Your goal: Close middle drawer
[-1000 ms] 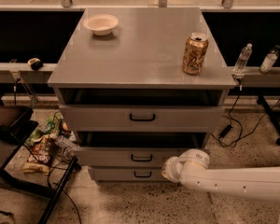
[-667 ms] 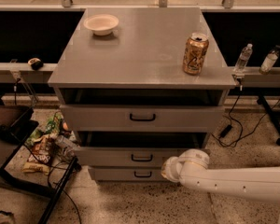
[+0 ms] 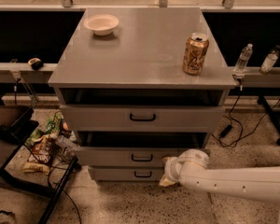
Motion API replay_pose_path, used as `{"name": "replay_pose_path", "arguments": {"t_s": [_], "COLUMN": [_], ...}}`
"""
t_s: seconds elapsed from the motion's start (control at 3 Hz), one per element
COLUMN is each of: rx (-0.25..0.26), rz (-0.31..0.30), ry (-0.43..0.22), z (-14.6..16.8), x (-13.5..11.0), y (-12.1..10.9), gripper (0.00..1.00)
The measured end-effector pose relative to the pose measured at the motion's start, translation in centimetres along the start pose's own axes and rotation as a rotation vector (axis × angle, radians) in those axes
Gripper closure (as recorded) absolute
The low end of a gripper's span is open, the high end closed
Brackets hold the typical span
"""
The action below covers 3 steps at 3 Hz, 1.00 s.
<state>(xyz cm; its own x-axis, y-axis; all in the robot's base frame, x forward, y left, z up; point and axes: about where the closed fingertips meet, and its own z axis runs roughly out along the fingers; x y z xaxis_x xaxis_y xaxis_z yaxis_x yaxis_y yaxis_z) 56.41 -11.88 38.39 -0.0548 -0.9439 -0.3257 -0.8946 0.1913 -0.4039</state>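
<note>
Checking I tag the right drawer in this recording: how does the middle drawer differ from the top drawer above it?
The middle drawer has a lower front panel; the top drawer has a taller one. The middle drawer's black handle is smaller, the top drawer's wider. The pincer sits low by the middle drawer's right end, well below the top drawer. Both are grey with a centred black handle.

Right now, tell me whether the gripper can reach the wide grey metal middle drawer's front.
Probably yes: the gripper hangs at the front of the wide grey middle drawer, right of its black loop handle, nothing between.
</note>
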Motion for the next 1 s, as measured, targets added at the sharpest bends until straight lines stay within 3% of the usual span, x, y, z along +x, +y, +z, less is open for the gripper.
{"name": "replay_pose_path", "arguments": {"t_s": [1.0], "rx": [-0.014], "rz": [-0.031], "ry": [-0.006], "z": [0.10], "x": [-0.55], "y": [0.44], "gripper": [0.00]}}
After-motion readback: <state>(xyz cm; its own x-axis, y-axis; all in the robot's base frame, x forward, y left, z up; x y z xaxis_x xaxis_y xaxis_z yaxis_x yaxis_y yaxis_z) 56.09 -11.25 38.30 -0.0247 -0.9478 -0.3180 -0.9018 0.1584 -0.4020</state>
